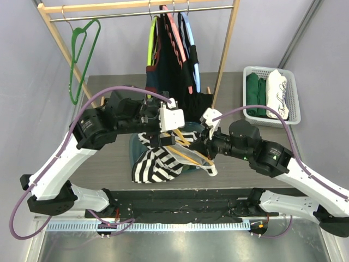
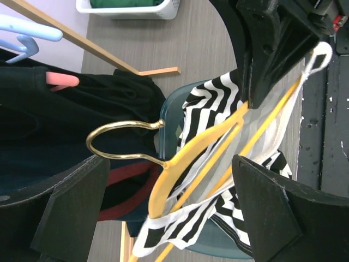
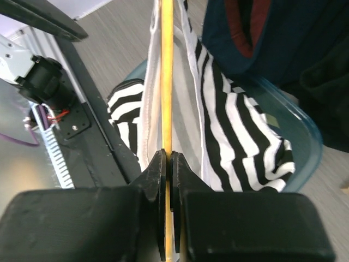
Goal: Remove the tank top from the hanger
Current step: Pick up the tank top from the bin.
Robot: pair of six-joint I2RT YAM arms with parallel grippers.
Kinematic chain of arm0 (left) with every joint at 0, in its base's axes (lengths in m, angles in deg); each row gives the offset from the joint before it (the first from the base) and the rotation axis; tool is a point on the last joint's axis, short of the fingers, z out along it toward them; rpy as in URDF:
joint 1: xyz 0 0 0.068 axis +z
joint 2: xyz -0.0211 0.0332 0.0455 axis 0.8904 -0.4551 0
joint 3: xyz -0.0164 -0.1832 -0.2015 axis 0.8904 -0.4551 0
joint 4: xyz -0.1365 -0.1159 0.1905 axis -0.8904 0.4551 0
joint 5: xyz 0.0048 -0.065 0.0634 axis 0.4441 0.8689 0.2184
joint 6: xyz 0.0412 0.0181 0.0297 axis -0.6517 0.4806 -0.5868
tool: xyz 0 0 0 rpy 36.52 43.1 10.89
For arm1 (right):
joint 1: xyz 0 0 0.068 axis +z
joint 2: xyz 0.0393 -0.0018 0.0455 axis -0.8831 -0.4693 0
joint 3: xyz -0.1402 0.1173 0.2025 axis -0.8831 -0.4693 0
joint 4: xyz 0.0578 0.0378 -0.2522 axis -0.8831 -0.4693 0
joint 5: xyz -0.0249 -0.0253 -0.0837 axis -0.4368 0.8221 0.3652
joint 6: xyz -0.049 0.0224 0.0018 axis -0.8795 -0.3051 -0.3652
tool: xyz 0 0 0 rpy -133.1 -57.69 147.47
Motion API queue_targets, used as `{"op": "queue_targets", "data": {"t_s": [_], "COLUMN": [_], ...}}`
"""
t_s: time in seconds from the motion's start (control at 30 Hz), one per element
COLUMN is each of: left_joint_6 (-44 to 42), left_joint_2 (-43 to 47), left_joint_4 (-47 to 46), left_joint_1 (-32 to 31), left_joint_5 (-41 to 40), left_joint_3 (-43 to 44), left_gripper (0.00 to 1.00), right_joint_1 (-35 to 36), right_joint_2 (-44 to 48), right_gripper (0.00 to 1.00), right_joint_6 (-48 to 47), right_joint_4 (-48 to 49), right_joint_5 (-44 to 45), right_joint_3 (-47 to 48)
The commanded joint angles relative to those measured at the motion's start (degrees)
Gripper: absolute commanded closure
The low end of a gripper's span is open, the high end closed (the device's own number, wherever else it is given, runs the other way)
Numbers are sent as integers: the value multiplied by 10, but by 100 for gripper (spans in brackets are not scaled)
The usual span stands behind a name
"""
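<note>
A black-and-white striped tank top (image 1: 152,164) hangs partly off a yellow hanger (image 1: 188,152) and spills over a teal tub (image 1: 133,144). My right gripper (image 3: 170,158) is shut on the hanger's thin yellow bar (image 3: 167,82); the striped cloth (image 3: 234,136) drapes beside it. My left gripper (image 2: 170,180) stands wide open around the hanger's shoulder (image 2: 163,185). A white-edged strap (image 2: 180,226) still loops over that shoulder. Neither left finger (image 2: 71,207) touches the cloth. The hanger's gold hook (image 2: 117,128) points away to the back. In the top view the left gripper (image 1: 161,141) and right gripper (image 1: 200,146) face each other.
A wooden clothes rack (image 1: 226,52) stands at the back with several dark garments on coloured hangers (image 1: 174,60) and a bare green hanger (image 1: 82,54). A white basket (image 1: 294,117) at the back right holds folded green and white clothes.
</note>
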Motion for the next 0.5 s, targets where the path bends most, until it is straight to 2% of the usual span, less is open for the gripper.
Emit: {"op": "queue_targets", "data": {"t_s": [0.0, 0.23, 0.47], "left_joint_6": [12, 6, -8], "left_joint_2": [11, 16, 4], "left_joint_4": [11, 23, 16], "left_joint_1": [-1, -1, -1], "left_joint_5": [25, 39, 33], "left_joint_3": [15, -1, 19], "left_gripper": [0, 0, 0], "right_joint_1": [18, 24, 25], "right_joint_2": [17, 28, 23], "right_gripper": [99, 99, 99], "right_joint_6": [-33, -45, -64], "right_joint_4": [-6, -24, -37], "right_joint_5": [66, 67, 56], "right_joint_3": [52, 89, 108]}}
